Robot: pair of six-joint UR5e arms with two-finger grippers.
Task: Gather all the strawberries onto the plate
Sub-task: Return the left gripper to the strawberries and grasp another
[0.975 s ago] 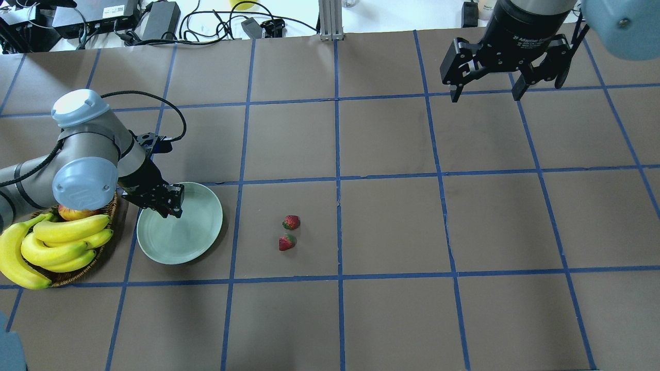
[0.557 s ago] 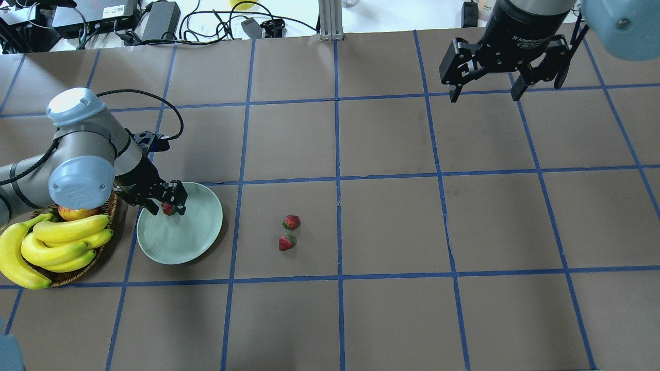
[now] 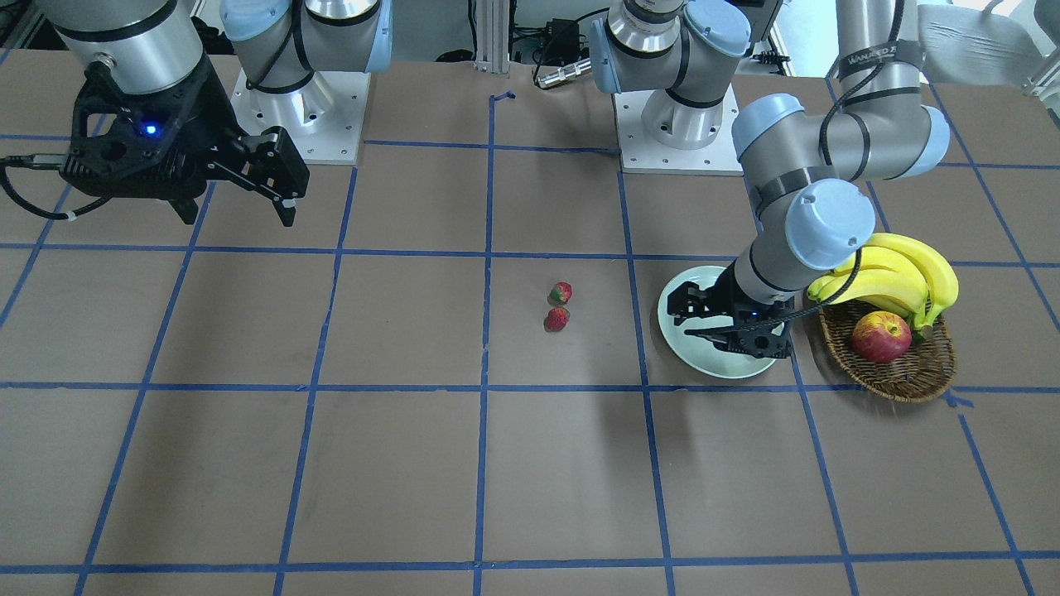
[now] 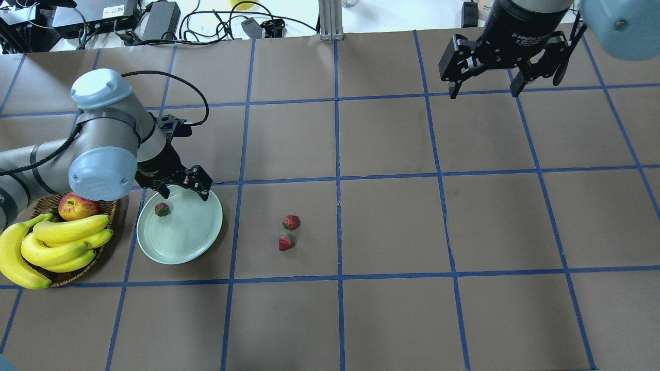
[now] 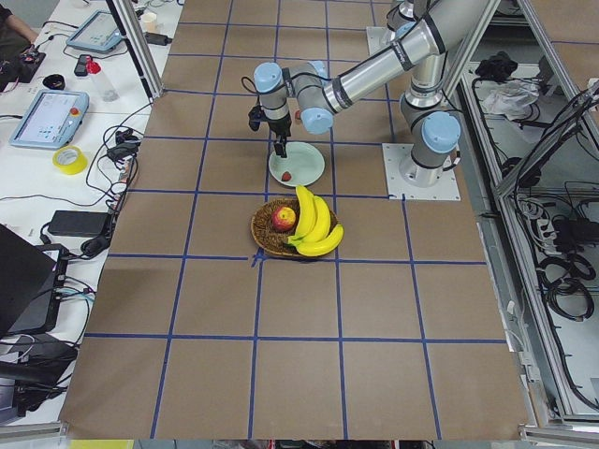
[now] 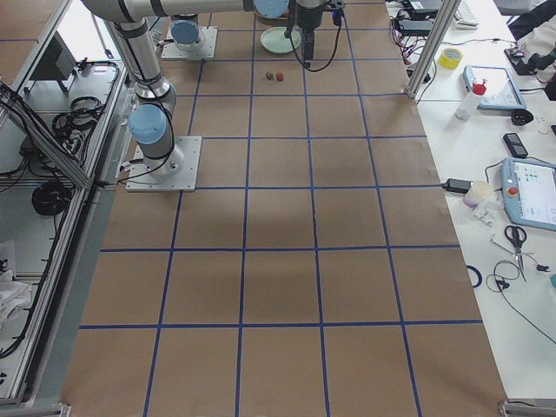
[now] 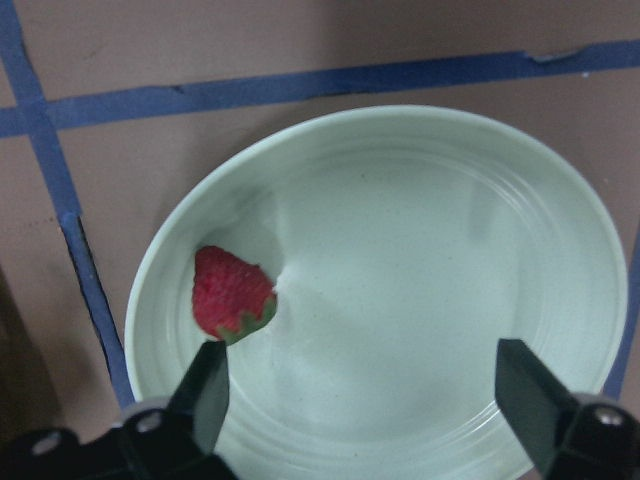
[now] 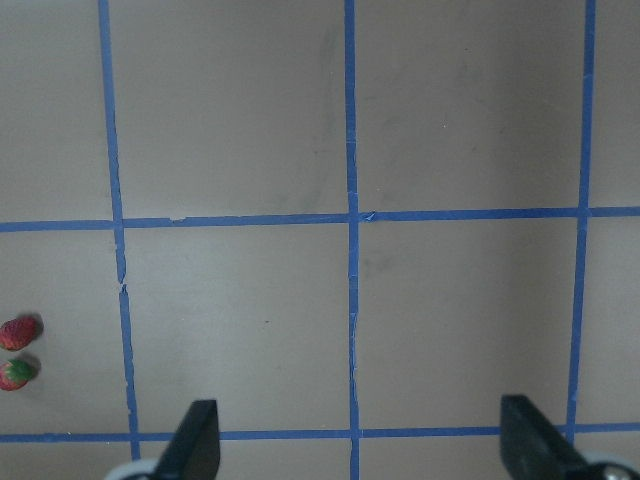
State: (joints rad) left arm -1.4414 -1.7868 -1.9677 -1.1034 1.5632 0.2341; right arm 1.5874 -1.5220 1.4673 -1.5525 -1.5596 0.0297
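**Operator:** State the condition at the plate.

**Technician:** The first strawberry lies inside the plate, close to the rim on the basket side. The left end effector hangs over the plate, toward the side farther from the robot. Its jaws are apart with nothing between them. The wrist view shows the berry just beside one finger, apparently clear of it.

**Operator:** What adjoins the plate?

**Technician:** A wicker basket sits just beside the plate, carrying bananas and an apple. None of these belongs to the task.

**Operator:** Which items remain outside the plate?

**Technician:** The second strawberry and the third strawberry lie close together on the bare desk. They are apart from the plate, on the side opposite the basket. Farthest from the plate, the right end effector hangs above the desk, jaws apart and empty.

**Operator:** Which step is in hand?

**Technician:** By judgement, one berry of three is delivered, so the step is the transfer to the next pick.

1. Raise the left end effector clear of the plate's rim.
2. Carry it away from the basket toward the pair.
3. Descend over one berry with the jaws wide.
4. Close on that berry alone, placing the fingers so they do not knock its neighbour
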